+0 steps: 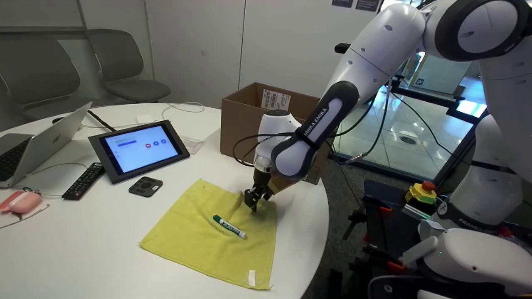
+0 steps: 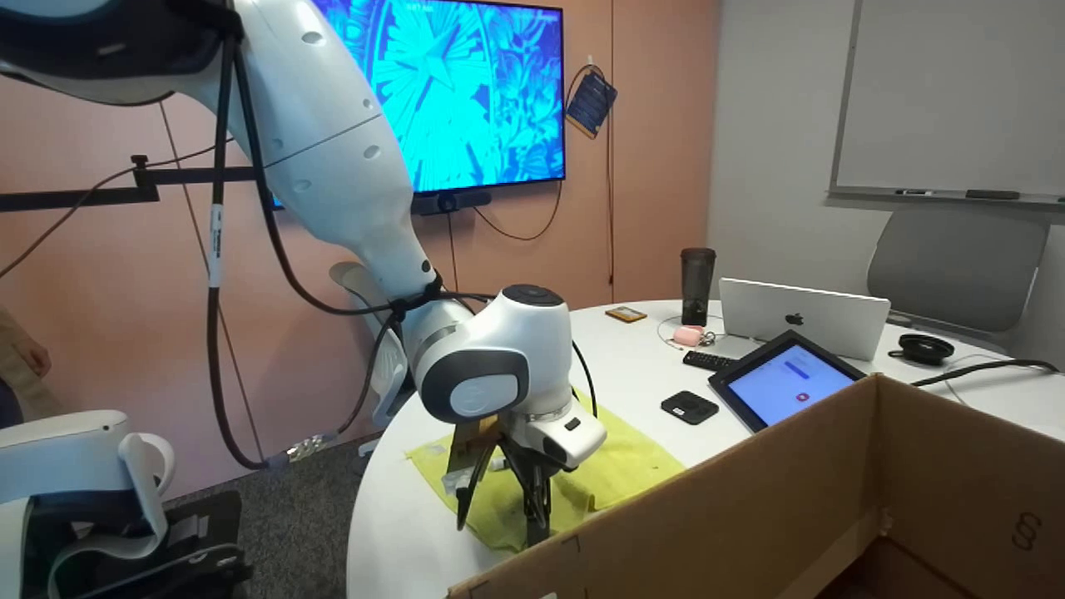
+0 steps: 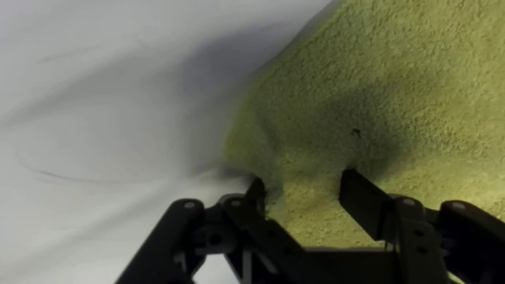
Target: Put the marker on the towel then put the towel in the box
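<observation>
The green-and-white marker (image 1: 230, 227) lies on the yellow towel (image 1: 187, 236), near its middle. In an exterior view the gripper mostly hides it. The towel lies spread on the white table, with a raised fold beside my gripper (image 1: 254, 203). The towel also shows in an exterior view (image 2: 636, 466) and the wrist view (image 3: 434, 79). My gripper (image 3: 303, 183) points down at the towel's edge nearest the box. Its fingers are apart, with towel cloth showing between them and its edge by one finger. The open brown cardboard box (image 1: 239, 128) stands behind the gripper.
A tablet on a stand (image 1: 143, 147), a black puck-like device (image 1: 145, 186), a remote (image 1: 84, 181), a laptop (image 1: 45, 141) and a pink case (image 1: 25, 202) sit on the table (image 1: 104, 249). A dark cup (image 2: 697, 287) stands farther off. Cables hang from the arm.
</observation>
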`<action>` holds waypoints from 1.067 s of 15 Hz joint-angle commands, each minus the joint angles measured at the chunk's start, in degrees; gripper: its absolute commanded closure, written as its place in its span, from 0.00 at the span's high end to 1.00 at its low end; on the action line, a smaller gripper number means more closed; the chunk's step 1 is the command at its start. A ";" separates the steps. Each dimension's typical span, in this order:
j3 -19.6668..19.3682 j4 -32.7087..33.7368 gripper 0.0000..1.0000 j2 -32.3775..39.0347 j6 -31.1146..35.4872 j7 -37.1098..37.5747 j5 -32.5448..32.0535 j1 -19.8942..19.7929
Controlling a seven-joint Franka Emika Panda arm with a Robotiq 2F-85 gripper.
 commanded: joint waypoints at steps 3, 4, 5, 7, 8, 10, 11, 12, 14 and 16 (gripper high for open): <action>2.84 -0.09 0.04 -1.26 -3.47 -3.69 0.42 -1.67; 3.44 -0.03 0.00 -1.47 -4.13 -4.54 0.62 -2.17; 3.80 0.05 0.00 -1.50 -4.56 -4.99 0.75 -2.45; 5.02 0.08 0.04 -1.92 -5.71 -6.60 1.31 -3.78; 5.51 0.06 0.04 -2.08 -6.17 -7.31 1.52 -4.34; 6.10 -0.06 0.03 -2.95 -7.06 -8.21 1.69 -5.23; 6.25 -0.16 0.03 -3.39 -7.32 -8.52 1.61 -5.45; 6.32 -0.37 0.03 -4.13 -7.42 -8.77 1.51 -5.58; 7.03 -0.55 0.03 -5.77 -8.00 -9.94 1.73 -6.21; 8.14 -0.43 0.03 -7.22 -8.55 -11.51 1.97 -6.59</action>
